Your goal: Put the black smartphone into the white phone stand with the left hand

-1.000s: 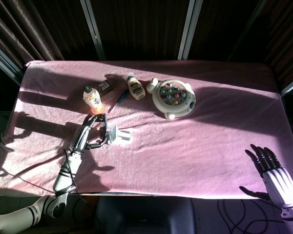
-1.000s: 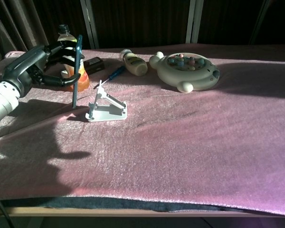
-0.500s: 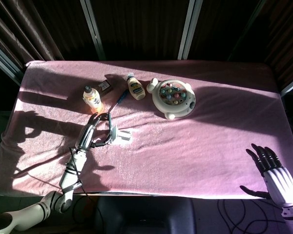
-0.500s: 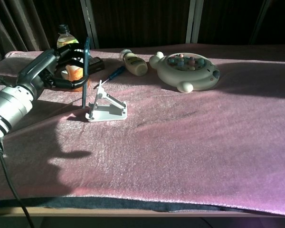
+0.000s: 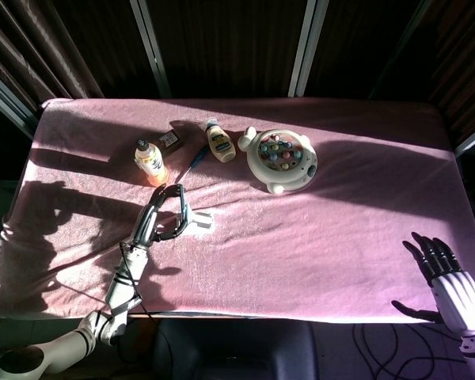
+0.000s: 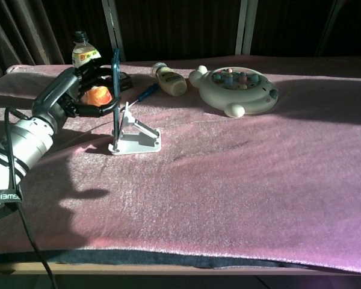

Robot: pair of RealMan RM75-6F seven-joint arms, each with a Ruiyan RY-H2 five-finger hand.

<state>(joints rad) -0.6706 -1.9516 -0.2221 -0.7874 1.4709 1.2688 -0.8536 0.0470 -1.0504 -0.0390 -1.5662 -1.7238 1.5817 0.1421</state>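
Left robot hand (image 6: 78,93) grips the black smartphone (image 6: 115,90) upright on edge — aligned above the white phone stand (image 6: 134,133) cradle, at the juice bottle's (image 5: 151,161) five o'clock.

Thin black smartphone (image 6: 115,90) upright on edge at the white plastic phone stand (image 6: 135,136).
The phone stands nearly vertical, its lower end at the stand's left side; the stand's flat base rests on the pink-covered worktop (image 6: 240,180), its prop angled upward.
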